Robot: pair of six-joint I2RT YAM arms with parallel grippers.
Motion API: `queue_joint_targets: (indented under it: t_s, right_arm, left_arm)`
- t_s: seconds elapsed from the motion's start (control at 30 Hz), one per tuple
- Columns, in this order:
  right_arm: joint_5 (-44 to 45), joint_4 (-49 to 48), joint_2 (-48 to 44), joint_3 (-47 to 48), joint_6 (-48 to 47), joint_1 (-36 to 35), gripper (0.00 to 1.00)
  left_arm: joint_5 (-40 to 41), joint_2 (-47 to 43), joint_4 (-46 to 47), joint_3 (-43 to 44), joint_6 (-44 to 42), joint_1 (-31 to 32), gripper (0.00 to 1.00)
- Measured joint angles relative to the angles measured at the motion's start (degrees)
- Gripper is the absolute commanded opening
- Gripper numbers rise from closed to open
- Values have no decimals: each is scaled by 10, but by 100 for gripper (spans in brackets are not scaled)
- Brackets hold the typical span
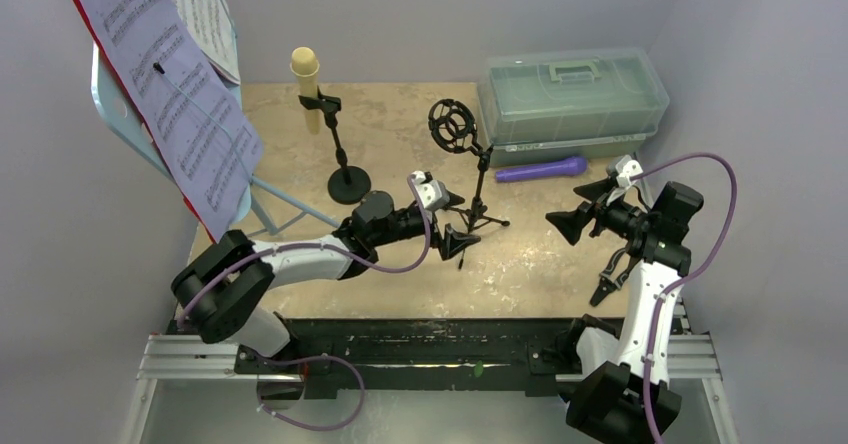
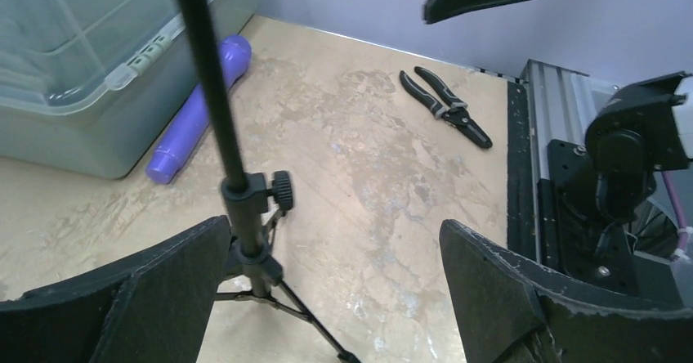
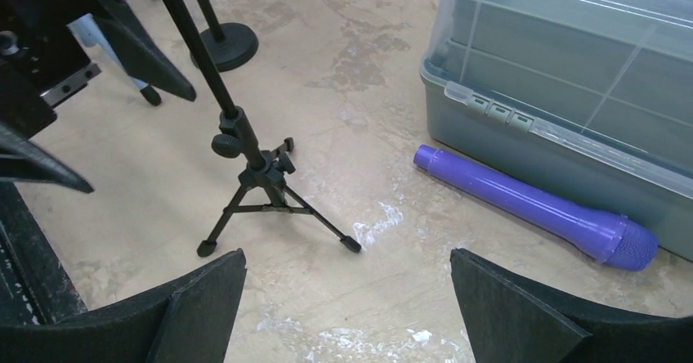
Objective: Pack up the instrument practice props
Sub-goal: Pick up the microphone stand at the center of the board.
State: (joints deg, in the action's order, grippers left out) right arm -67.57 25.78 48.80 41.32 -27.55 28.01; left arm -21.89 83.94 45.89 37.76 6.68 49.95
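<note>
A light-blue music rest (image 1: 112,104) stands at the far left with sheet music (image 1: 175,94) over a red folder (image 1: 84,14). A cream microphone (image 1: 305,64) sits in a black holder with a round base (image 1: 349,184). The second black holder (image 1: 470,179) is a tripod with an empty ring mount. My left gripper (image 2: 333,228) is open well above the tripod's foot, with its pole (image 2: 216,93) just inside the left finger. A purple microphone (image 3: 531,208) lies in front of the box. My right gripper (image 3: 347,257) hangs open and empty above the table, right of the tripod (image 3: 253,175).
A translucent grey-green box (image 1: 572,94) with a handle stands closed at the back right, the purple microphone (image 1: 540,170) against its front. Small black pliers (image 1: 612,274) lie by the right arm's base. Walls close in the table on the left, back and right.
</note>
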Motion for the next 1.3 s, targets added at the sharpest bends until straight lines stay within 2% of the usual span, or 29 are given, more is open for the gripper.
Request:
queue_joint_targets:
  t_s: [0.27,0.43,0.57,0.77,0.97,1.0,1.07,1.13,1.3]
  right_arm:
    - [6,1,1,0,-2,0,99]
    - [6,2,4,0,-4,0,99]
    - [6,3,4,0,-6,0,99]
    - [6,3,4,0,-6,0,99]
    - [6,3,4,0,-6,0,99]
    - [6,3,4,0,-6,0,99]
    - [6,3,4,0,-6,0,99]
    - [6,3,4,0,-6,0,99]
    - [6,4,4,0,-6,0,99]
  left_arm:
    - [-82,112,142,28,78,-80,96]
    - [-115,151,215,44,121,-94,93]
    - [-129,170,254,62,141,-94,85]
    - [-142,223,332,95,178,-94,62]
    - [-151,262,367,117,200,-94,40]
    - [-153,266,372,122,203,-94,34]
    - [-157,269,377,129,208,-94,15]
    - [-160,270,383,134,210,-94,0]
    - [-169,276,393,144,217,-92,0]
